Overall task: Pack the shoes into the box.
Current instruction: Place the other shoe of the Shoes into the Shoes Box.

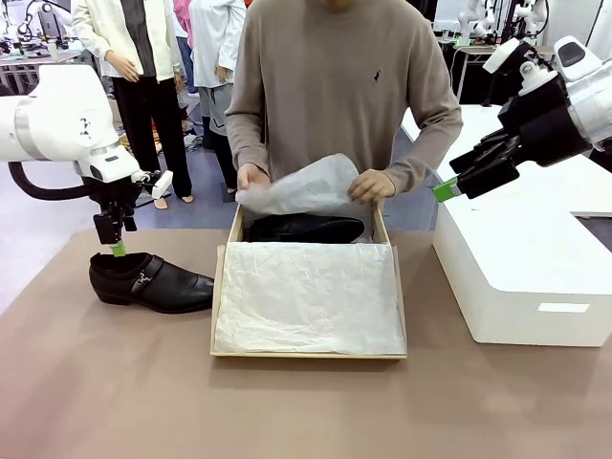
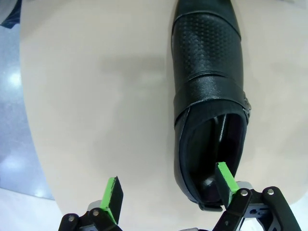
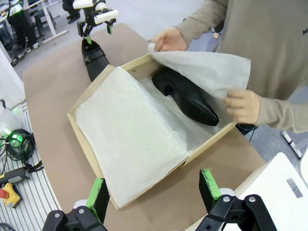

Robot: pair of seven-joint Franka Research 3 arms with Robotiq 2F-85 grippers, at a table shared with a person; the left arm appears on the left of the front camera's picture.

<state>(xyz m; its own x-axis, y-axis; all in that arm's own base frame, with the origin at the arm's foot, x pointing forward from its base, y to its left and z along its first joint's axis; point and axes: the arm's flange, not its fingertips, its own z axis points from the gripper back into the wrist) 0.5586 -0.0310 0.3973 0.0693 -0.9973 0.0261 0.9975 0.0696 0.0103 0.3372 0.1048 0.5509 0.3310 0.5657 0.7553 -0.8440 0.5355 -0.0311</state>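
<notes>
The tissue-lined box [image 1: 306,356] lies open on the surface [image 1: 96,382], one shoe [image 1: 306,228] at its far end beneath a sheet [image 1: 301,186] held up by the person's hands [image 1: 371,185], the other shoe [image 1: 158,282] left of it, the open left hand [image 1: 117,249] apparently straddling its heel rim, the right hand [image 1: 446,189] open aloft.

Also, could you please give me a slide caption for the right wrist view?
Person holds tissue paper above one shoe in the box; other shoe outside, left gripper at its heel.

Lifted tissue paper [image 1: 298,187] hides the far side of the boxed shoe [image 1: 306,229]. In the left wrist view, the toe of the other shoe [image 2: 207,82] is cut off at 12 o'clock. In the front view, the white block [image 1: 521,273] runs off at 3 o'clock.
</notes>
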